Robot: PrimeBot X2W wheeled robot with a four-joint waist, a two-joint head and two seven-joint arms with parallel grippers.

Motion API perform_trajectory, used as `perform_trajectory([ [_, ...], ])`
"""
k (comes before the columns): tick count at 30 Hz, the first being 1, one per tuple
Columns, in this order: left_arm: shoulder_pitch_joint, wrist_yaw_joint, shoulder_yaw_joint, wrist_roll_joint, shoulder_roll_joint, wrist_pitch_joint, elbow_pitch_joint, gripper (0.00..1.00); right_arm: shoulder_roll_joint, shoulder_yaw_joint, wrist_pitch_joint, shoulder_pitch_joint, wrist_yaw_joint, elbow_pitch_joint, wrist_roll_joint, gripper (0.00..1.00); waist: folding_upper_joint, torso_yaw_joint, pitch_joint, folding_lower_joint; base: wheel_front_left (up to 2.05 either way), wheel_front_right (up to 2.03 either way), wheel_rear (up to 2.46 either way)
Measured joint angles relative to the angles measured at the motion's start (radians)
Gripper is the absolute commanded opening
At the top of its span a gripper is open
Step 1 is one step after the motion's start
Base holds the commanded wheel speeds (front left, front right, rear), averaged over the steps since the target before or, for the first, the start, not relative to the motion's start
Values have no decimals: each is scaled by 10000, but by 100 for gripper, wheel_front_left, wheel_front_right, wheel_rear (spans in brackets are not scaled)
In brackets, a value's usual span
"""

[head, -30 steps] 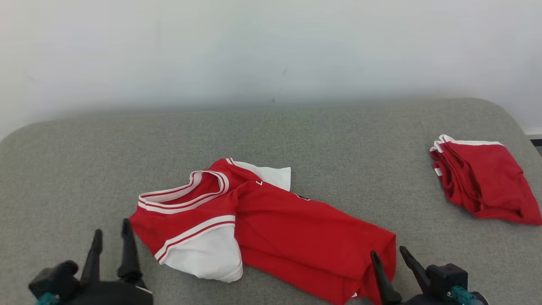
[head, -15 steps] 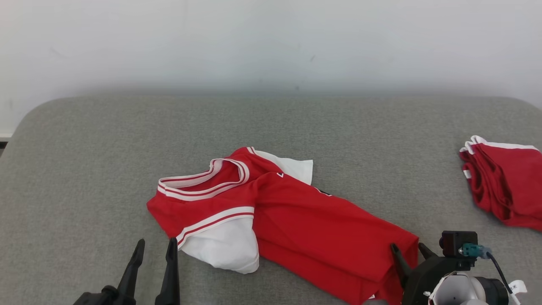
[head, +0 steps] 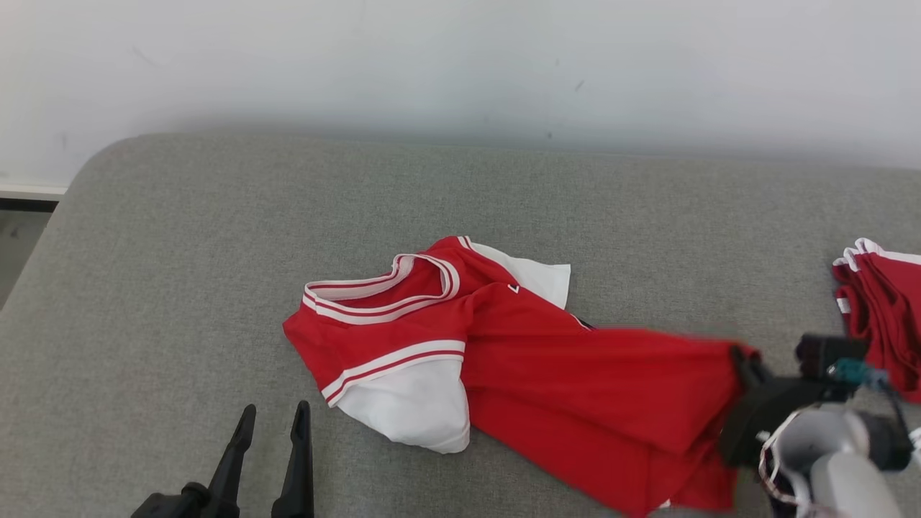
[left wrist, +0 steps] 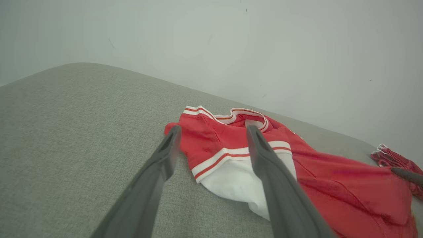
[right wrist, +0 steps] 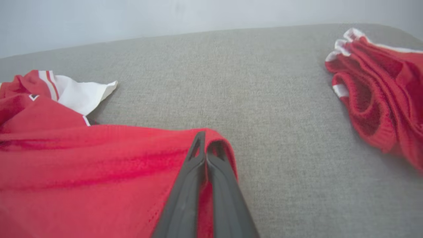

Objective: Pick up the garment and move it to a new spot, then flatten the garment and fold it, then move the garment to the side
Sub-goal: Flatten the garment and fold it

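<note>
Right end effector (head: 740,354) clenched on the hem corner of the red-and-white jersey (head: 547,360), a fold of red cloth looped over its closed fingertips, while the left end effector (head: 275,410) hangs released, fingers spread and touching nothing, just short of the white sleeve (head: 410,403) on the near side. The jersey lies crumpled across the middle of the grey tabletop (head: 216,252), striped collar (head: 381,291) toward the robot's left, body trailing toward its right, where the pinched corner looks drawn up off the surface. Expect it to handle as light, limp and thin: it will sag, stretch along the pull and drag its loose end rather than rise as one piece, and a smooth knit of this kind could slip out of a narrow pinch. You would do well to take a second hold at the shoulder or collar band, where the doubled trim gives more to bite on, so the cloth hangs between two points. A second red garment (head: 881,316), folded, sits toward the tabletop's right side, near the jersey's raised corner; it is the one thing a swing to that side could snag or disturb. Behind runs a bare pale wall (head: 460,65), and the left and far stretches of tabletop offer bare grey cloth for setting the jersey down
</note>
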Motion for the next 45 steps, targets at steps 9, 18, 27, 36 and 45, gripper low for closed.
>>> perform_trajectory([
  [9,-322,-82,-138,2,-31,2,2,100,-1308,-261,232,-2652,0,775,-382,0,1,226,406,1,0,0,0],
  [18,-774,-174,-633,-81,-138,2,213,100,-2360,-313,-623,-4776,0,2778,-1319,100,1,1014,724,0,0,0,0],
  [27,-831,-261,-1296,-537,-288,268,575,100,-1912,297,-391,-4445,0,3952,-502,100,1,1541,746,0,0,0,0],
  [36,-1263,-286,-2228,-949,-314,1055,1114,100,-796,690,-2163,-1577,0,723,441,100,0,764,325,-2,0,0,0],
  [45,-1881,25,-2056,-1730,-481,2052,2073,100,8,1313,-2280,876,0,-1682,826,100,0,-365,-8,-2,0,0,0],
])
